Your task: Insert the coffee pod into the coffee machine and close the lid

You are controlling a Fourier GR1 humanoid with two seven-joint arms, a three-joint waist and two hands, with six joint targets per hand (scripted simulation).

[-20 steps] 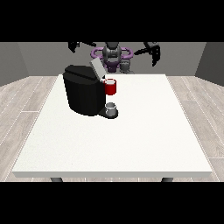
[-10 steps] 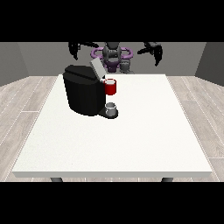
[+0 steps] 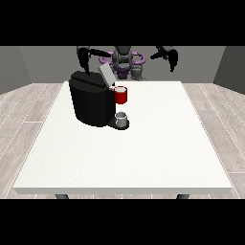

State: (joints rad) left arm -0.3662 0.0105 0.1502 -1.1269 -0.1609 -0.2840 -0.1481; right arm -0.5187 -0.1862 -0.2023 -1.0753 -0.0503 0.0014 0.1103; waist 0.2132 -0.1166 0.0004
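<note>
The black coffee machine stands on the left half of the white table. Its grey lid is tilted up and open, above a red front part. A small grey cup sits on the machine's base, under the red part. The hand at the view's left hangs in the air above and behind the machine, holding nothing. The hand at the view's right is raised to the right of the robot's torso, also holding nothing.
The robot's torso stands behind the table's far edge. White tabletop stretches right of and in front of the machine. A wood-look floor surrounds the table.
Both raised arms have shifted only slightly. The machine, lid and cup have not moved.
</note>
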